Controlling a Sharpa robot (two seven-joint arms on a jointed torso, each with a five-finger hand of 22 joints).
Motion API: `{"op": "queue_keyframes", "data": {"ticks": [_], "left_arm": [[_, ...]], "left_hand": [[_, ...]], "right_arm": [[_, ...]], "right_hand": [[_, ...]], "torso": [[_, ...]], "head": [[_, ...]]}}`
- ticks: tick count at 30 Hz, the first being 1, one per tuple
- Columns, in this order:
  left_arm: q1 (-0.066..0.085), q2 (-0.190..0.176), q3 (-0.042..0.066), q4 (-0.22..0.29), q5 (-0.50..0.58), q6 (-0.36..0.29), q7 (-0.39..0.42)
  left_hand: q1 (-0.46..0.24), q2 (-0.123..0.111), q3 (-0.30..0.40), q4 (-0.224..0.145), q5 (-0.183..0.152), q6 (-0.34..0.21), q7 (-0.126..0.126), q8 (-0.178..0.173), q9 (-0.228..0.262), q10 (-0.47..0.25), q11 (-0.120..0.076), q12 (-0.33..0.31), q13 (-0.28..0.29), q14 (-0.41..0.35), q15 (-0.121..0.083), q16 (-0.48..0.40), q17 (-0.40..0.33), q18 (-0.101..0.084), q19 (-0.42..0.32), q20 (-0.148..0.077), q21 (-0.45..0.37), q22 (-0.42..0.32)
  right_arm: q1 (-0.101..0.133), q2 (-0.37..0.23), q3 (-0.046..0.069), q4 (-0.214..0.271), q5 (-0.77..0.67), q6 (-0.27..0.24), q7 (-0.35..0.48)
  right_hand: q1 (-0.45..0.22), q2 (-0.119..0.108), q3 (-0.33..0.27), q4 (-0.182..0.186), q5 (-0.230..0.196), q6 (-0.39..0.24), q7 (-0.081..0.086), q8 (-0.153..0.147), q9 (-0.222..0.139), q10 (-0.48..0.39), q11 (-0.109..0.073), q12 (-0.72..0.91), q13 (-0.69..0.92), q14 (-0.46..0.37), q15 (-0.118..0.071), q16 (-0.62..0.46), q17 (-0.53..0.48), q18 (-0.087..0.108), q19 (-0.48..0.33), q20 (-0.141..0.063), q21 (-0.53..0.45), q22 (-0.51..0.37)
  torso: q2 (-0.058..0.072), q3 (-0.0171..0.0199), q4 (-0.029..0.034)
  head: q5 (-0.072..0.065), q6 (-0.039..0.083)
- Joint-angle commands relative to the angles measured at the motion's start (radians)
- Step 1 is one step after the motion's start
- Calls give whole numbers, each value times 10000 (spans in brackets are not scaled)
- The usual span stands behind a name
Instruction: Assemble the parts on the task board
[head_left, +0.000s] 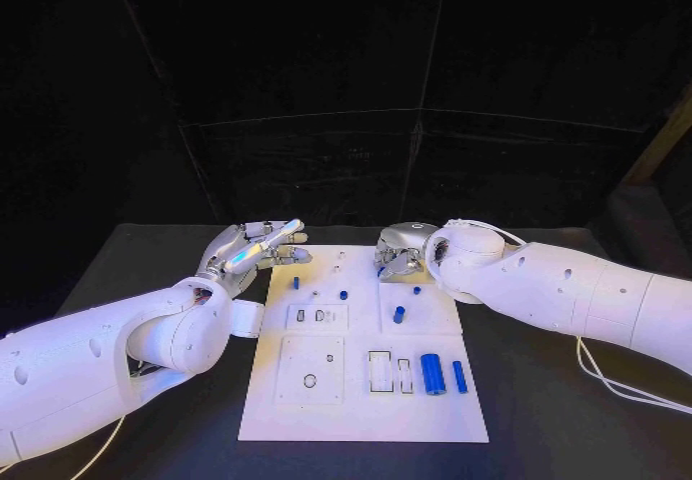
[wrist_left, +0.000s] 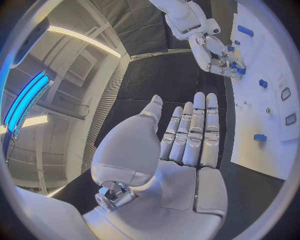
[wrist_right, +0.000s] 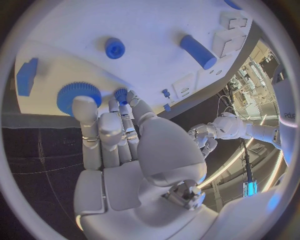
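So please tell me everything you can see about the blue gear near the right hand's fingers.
The blue gear is a round, toothed wheel that looks like plastic. It lies flat on the white task board, close to the board's edge. The right hand reaches over it; its fingertips cover the gear's near side and seem to touch it. A smaller blue gear sits beside it, under the neighbouring fingertips.

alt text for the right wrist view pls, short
The right hand reaches onto the white task board, its fingertips against a large blue gear near the board's edge. Beyond lie a small blue round part and a blue cylinder.
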Motion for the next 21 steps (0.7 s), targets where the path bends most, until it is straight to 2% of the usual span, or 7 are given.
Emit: {"op": "queue_keyframes", "data": {"ticks": [1,7,10,17,21], "left_arm": [[19,-20,9,33,-60,149,3],[25,-60,9,51,-60,152,-11],[27,-65,9,42,-60,152,-18],[28,-75,9,34,-60,155,-30],[28,-100,9,46,-60,157,-32]], "left_hand": [[7,11,-40,-1,57,37,10,-59,-10,-9,42,-40,-12,59,-3,-53,17,129,84,-4,-55,-16],[8,12,-42,-3,56,37,10,-62,-10,-10,43,-44,-13,60,-2,-56,20,129,86,-3,-59,-18],[8,12,-42,-3,56,37,10,-62,-10,-10,43,-44,-13,60,-2,-56,20,129,86,-3,-59,-18],[12,13,-44,-10,56,36,9,-68,-11,-12,45,-52,-14,62,-1,-61,26,129,91,-2,-66,-23],[15,15,-44,-15,56,34,7,-72,-12,-14,45,-58,-16,63,0,-65,29,129,94,-2,-70,-26]], "right_arm": [[23,23,6,-28,-68,323,44],[23,34,6,-75,-82,429,-4],[23,37,5,-88,-96,319,-10],[21,-7,5,25,-137,-608,141],[21,-134,6,326,46,-1468,282]], "right_hand": [[96,125,171,-16,-82,119,-22,42,14,130,-20,54,-12,255,-9,200,206,-207,138,-19,284,376],[234,137,512,-25,-153,224,-27,21,7,231,-40,31,-22,265,-25,425,411,-263,210,-24,631,796],[286,111,818,-1,-182,291,-17,2,0,301,-27,7,-23,234,-25,506,454,-269,158,-17,762,906],[547,66,1535,-31,-333,526,-20,40,18,524,-77,36,7,218,-81,693,597,-335,243,2,1163,1417],[503,-120,1967,-5,-320,600,-4,19,10,607,-67,23,19,192,-84,760,611,-351,235,22,1318,1573]], "torso": [[36,-10,1],[81,-15,13],[81,-17,21],[85,-23,29],[93,-27,26]], "head": [[-10,-21],[-15,-36],[-15,-65],[-2,-46],[35,-1]]}}
